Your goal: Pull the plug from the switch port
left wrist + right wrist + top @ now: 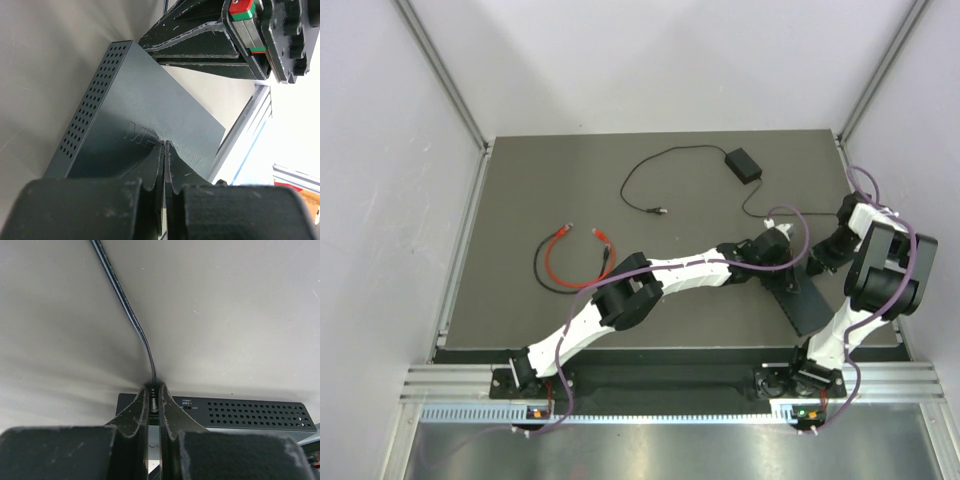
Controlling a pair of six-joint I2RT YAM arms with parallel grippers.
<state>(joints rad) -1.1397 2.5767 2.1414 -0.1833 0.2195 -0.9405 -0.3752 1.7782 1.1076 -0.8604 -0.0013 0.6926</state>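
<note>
The left gripper (164, 150), clenched empty, presses its tips on the black switch box (135, 100), at the table's (520, 190) 4 o'clock. At the box's 1 o'clock edge the right gripper (154, 392) pinches the plug (153, 386), hiding the switch port. If the left tips skid, the box likely drags along; a skewed pull could strain the cord (127, 307).

Black plug (153, 401), apparently seated, switch box (240, 413) flat

Switch box (150, 100) matte black, smooth top (side perforated); plug cord (127, 305) glossy black; worktop (540, 180) matt dark grey.
</note>
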